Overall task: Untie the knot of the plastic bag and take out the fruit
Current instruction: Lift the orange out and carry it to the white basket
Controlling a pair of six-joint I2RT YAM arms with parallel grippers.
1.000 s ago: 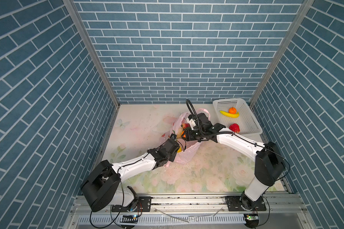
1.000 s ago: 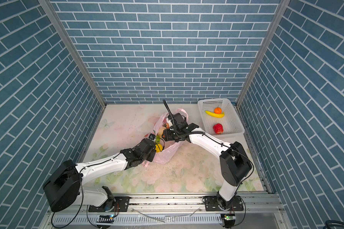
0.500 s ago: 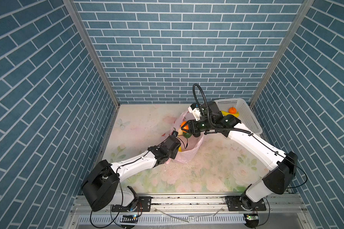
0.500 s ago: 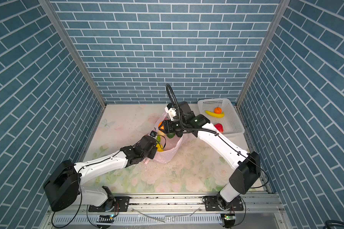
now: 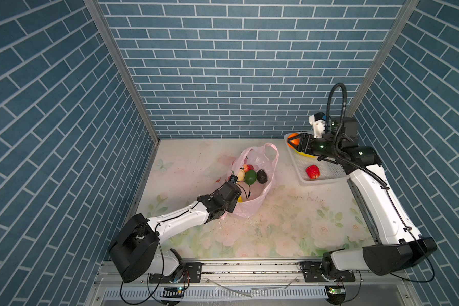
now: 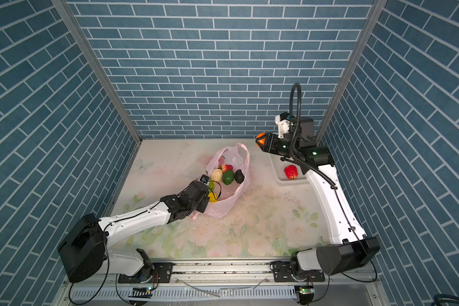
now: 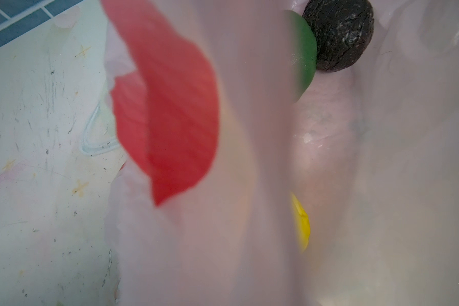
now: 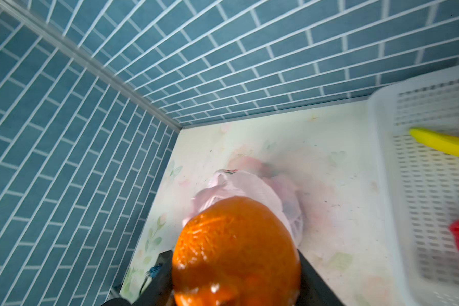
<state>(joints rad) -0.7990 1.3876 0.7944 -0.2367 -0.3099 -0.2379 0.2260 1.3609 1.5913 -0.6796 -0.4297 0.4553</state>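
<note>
The pink plastic bag [image 5: 260,204] lies in mid-table with its mouth gaping. No knot is in view; its handle loops stand apart. Inside lie a cream fruit [image 6: 216,174], a strawberry [image 6: 227,167], a green fruit [image 5: 250,177], a dark avocado [image 7: 339,34] and a lemon [image 6: 213,197]. My left gripper [image 5: 235,203] is shut on the bag's near left rim, and film drapes over its camera, hiding the fingers. My right gripper [image 5: 295,140] is raised over the basket's far left corner, shut on an orange tangerine [image 8: 236,251].
A white perforated basket [image 5: 329,180] stands at the back right. It holds a red apple [image 5: 312,171], a banana [image 8: 445,143] and another orange fruit at the edge of the right wrist view. Blue brick walls close in on three sides.
The right arm has lifted the tangerine out of the bag and swung it right and back to the basket. The left gripper has kept its place at the bag's rim.
</note>
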